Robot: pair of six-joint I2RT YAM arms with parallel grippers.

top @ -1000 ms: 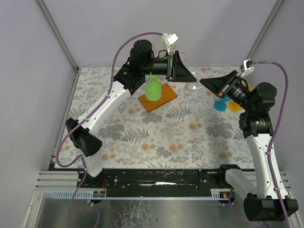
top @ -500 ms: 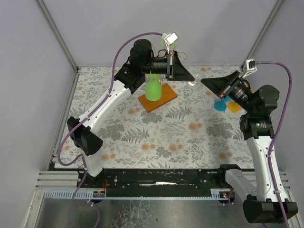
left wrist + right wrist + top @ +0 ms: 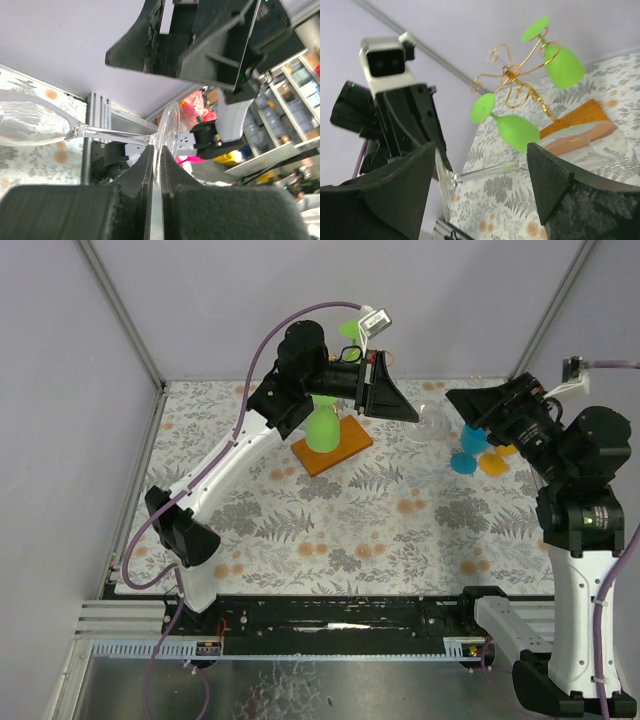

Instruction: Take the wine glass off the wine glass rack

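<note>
Around the wine glass rack (image 3: 350, 440), a thin gold wire stand with scrolled arms on a flat orange rectangular base, the table (image 3: 350, 530) under its grey-and-orange fern-print cloth lay open toward the arm bases and to the rack's left. Pale, smooth walls (image 3: 120, 320) closed in behind the rack and on both sides. The white-and-black left arm (image 3: 230, 455) reached over the rack from its left. The right arm (image 3: 572, 580) rose well to the rack's right.

Two matte lime-green wine glasses (image 3: 512, 129) hung from the rack's wire curls, one low and one high.

The wine glass (image 3: 75, 131), clear and thin-walled, was off the rack. It was held in the air to the rack's right, with its stem upright and its bowl pointing down. The left gripper (image 3: 157, 157) was clamped on the edge of the glass's round foot, one black finger on each face of the disc. The right gripper (image 3: 481, 150) stood with its jaws wide apart, and the glass lay across the gap between its dark fingers. Whether the bowl brushed one of those fingers could not be told.

A blue item (image 3: 466, 458) and an orange item (image 3: 497, 463) sat on the cloth farther right of the rack, half hidden by the right arm.
</note>
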